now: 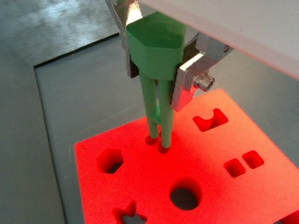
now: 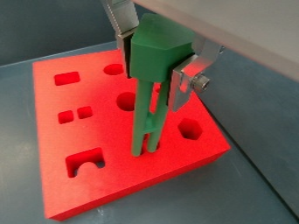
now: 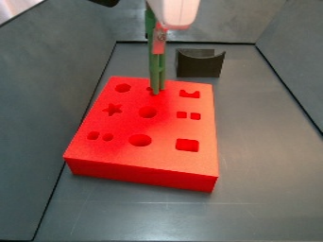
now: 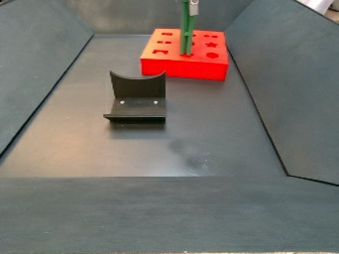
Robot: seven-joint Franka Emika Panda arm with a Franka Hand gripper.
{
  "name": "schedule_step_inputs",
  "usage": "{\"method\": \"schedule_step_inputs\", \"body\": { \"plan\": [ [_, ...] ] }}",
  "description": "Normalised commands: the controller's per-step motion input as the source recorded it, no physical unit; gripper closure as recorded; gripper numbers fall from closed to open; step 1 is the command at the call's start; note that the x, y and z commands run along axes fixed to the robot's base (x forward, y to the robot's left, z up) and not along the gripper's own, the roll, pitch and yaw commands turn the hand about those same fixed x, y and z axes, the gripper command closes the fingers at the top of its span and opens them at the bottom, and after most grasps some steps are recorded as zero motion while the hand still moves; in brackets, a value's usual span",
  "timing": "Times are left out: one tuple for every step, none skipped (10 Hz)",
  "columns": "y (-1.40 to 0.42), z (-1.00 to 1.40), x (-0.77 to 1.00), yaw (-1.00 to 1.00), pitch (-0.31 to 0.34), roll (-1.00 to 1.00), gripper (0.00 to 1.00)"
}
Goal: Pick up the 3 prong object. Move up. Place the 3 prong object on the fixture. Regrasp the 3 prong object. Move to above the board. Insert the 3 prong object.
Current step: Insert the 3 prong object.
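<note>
A: What have the gripper [image 2: 158, 63] fingers [image 2: 193, 77] got?

B: They're clamped on the thick top of the slender green plastic 3 prong object [image 2: 149, 96], upright, prong tips at the flat red board [image 3: 142, 128] with shaped cutouts.

A: Handling?

B: Likely light and stiff, with thin prongs that could bend; holding the thick head seems right. The dark notched fixture [image 4: 137, 97] stands well apart.

A: Any writing?

B: None readable.

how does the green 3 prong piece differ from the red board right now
The 3 prong object is green, slender and upright in the gripper; the board is red, wide and lies flat on the floor. The object ends in thin prongs; the board has shaped cutouts. The prong tips meet the board's top in a wrist view.
</note>
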Motion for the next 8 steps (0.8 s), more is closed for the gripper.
{"method": "schedule_step_inputs", "body": {
  "plan": [
    [0.0,-0.17,0.0,0.0,0.0,-0.06,1.0],
    [-0.1,-0.45,0.0,0.02,0.0,-0.05,1.0],
    [-0.15,-0.28,-0.1,0.05,0.0,0.0,1.0],
    [-0.03,-0.08,-0.1,0.05,0.0,0.0,1.0],
    [-0.03,-0.02,0.0,0.02,-0.004,0.0,1.0],
    [-0.03,-0.3,0.03,0.0,0.0,-0.08,1.0],
    [-0.14,-0.58,0.26,0.14,0.113,0.0,1.0],
    [-0.13,-0.44,0.14,0.34,0.17,0.11,1.0]
  ]
}}
